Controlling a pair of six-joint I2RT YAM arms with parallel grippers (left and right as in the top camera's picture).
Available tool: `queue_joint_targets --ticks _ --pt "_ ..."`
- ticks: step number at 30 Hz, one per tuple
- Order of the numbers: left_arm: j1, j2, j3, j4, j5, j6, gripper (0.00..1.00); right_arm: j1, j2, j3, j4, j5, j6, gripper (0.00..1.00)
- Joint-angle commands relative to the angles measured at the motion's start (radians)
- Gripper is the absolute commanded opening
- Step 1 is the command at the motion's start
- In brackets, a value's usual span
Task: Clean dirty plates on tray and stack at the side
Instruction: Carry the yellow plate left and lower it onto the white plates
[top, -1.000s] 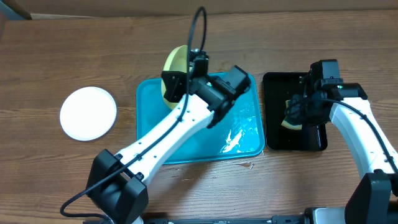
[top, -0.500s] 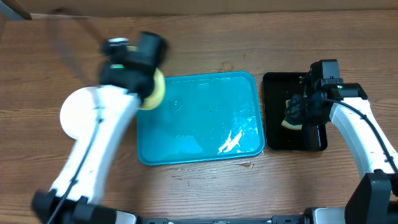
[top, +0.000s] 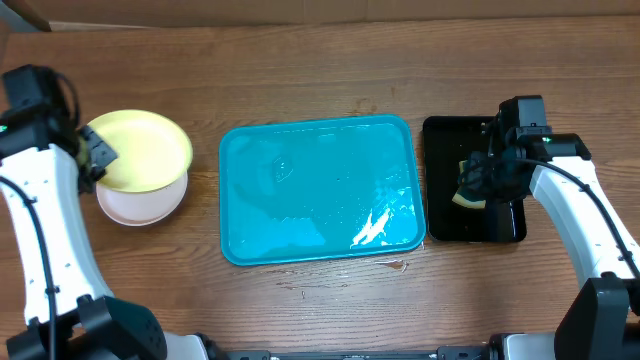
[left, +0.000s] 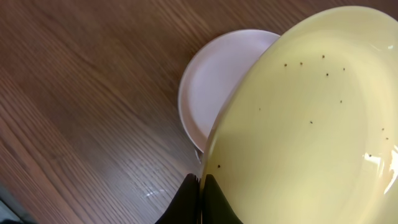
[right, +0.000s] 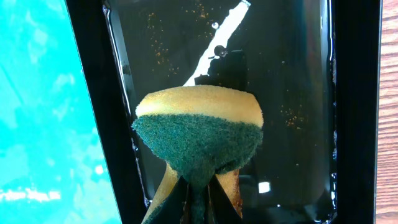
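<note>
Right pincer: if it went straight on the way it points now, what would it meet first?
The right pincer, shut on the sponge, points down into the black tray. The sponge would most likely press onto the tray's floor first. How far above the floor it hangs is unclear.

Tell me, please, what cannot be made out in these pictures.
- Overhead: the pale yellow-green plate covers most of the white plate, so how many lie below is unclear.
- Left wrist: whether the two plates touch is hidden by the upper plate; the left gripper is cut off by the bottom edge.
- Right wrist: the right gripper is cut off by the bottom edge; the sponge hides the black tray floor beneath it.
</note>
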Motion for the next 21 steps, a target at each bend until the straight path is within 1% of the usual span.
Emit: queue_joint_targets --ticks 1,9,18,20,21 --pt "0.06 0.054 -0.01 0.021 0.049 0.026 0.04 0.0 -0.002 -0.001 0.007 0.001 -0.003 0.05" --pt "0.112 0.207 -0.012 0.056 0.048 0.026 0.04 0.0 -0.002 -0.001 0.006 0.001 -0.003 0.05" --pt "0.115 0.354 -0.012 0.058 0.044 0.026 0.05 0.0 -0.002 -0.001 0.007 0.001 -0.003 0.05" --pt "0.115 0.359 -0.012 0.059 0.045 0.026 0.19 0.0 -0.002 -0.001 0.007 0.001 -0.003 0.05" --pt "0.115 0.359 -0.011 0.059 0.045 0.026 0.34 0.0 -0.002 -0.001 0.007 0.001 -0.003 0.05"
